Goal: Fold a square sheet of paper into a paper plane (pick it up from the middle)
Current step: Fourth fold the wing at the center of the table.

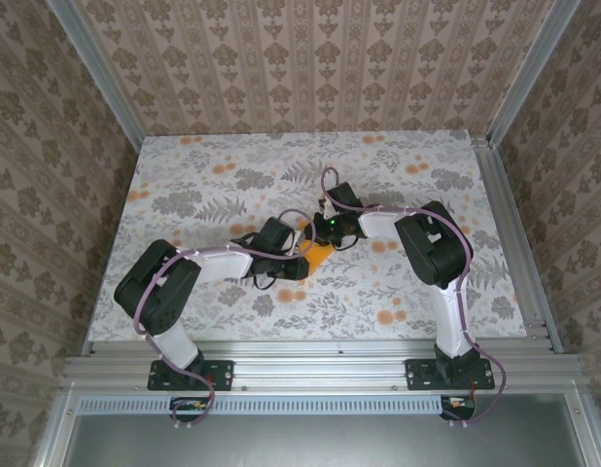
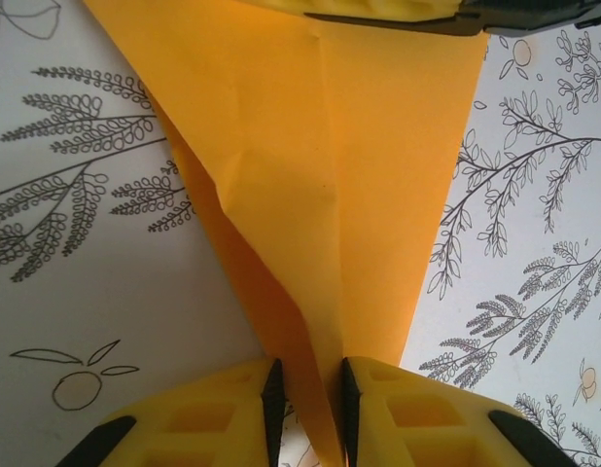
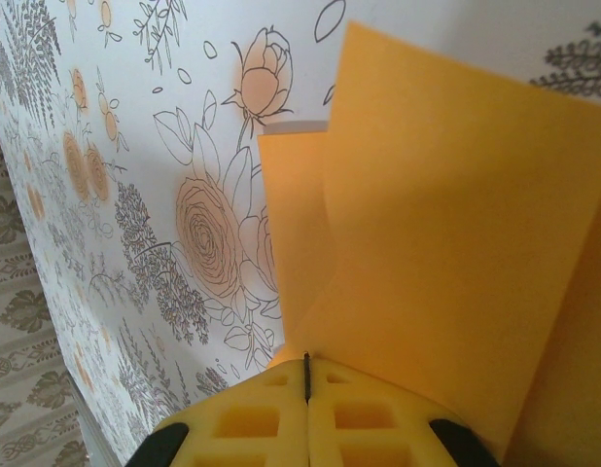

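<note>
The square sheet of paper [image 1: 321, 255] is bright orange and lies mid-table, folded into a pointed wedge with a centre crease [image 2: 378, 146]. Its narrow tip runs between the pads of my left gripper [image 2: 307, 377], which stand slightly apart. Tablecloth shows between the left pad and the paper. My left gripper [image 1: 300, 263] comes at the paper from the left. My right gripper [image 3: 307, 356] is shut, its pads pressed together on the edge of the wide end of the paper [image 3: 446, 214]. One of its fingers [image 2: 456, 17] lies across that far edge. It [image 1: 327, 233] reaches in from the right.
A floral tablecloth [image 1: 213, 185] with small printed orange flowers covers the table. Patterned walls [image 1: 310, 58] close the left, back and right sides. An aluminium rail [image 1: 320, 365] runs along the near edge, carrying both arm bases.
</note>
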{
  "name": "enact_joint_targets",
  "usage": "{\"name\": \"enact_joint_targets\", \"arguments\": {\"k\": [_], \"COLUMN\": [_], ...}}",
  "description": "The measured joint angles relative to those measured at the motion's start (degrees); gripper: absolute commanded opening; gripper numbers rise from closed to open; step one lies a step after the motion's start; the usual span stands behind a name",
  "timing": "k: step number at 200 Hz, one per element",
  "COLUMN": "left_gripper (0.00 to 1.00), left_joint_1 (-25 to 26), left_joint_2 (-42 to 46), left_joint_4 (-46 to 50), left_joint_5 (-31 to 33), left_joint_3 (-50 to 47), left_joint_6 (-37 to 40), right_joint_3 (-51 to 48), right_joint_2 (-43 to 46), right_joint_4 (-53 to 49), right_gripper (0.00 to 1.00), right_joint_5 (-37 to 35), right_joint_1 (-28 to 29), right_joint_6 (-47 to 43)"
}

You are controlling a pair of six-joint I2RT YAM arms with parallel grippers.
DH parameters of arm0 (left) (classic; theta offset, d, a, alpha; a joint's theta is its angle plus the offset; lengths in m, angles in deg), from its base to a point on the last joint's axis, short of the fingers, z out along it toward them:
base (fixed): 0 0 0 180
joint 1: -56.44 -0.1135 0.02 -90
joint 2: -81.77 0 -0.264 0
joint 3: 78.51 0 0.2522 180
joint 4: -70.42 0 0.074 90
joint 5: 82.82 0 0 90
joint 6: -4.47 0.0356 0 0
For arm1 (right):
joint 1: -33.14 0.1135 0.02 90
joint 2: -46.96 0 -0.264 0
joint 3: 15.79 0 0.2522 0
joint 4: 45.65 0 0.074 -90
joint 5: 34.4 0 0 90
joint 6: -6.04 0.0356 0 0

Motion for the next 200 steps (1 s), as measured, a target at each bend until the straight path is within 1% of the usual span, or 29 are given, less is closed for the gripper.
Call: {"name": "enact_joint_targets", "arguments": {"k": [16,43,110,150,200], "left_gripper": [0.19,0.19,0.28,0.3,0.29], "left_joint_1": [-0.4,-0.7,-0.7,-1.1,-2.1], "left_joint_2": [-0.2,-0.5,-0.6,-0.5,-2.1], "left_joint_4": [0.0,-0.1,-0.2,0.5,0.0], "left_joint_5": [-0.4,-0.9,-1.7,-2.2,-2.1], "left_joint_3": [0.0,0.0,0.2,0.8,2.7], "left_joint_6": [-0.2,-0.3,-0.3,-0.3,-0.3], "right_joint_3": [0.0,-0.1,-0.4,-0.4,-0.4], "right_joint_2": [0.0,0.0,0.2,0.2,0.2], "right_joint_4": [0.0,0.2,0.5,0.5,0.5], "right_gripper": [0.08,0.08,0.08,0.08,0.08], "right_joint_5": [0.0,0.0,-0.1,-0.1,-0.1], "right_joint_1": [0.0,0.0,0.0,0.0,0.0], "right_joint_6": [0.0,0.0,0.0,0.0,0.0]}}
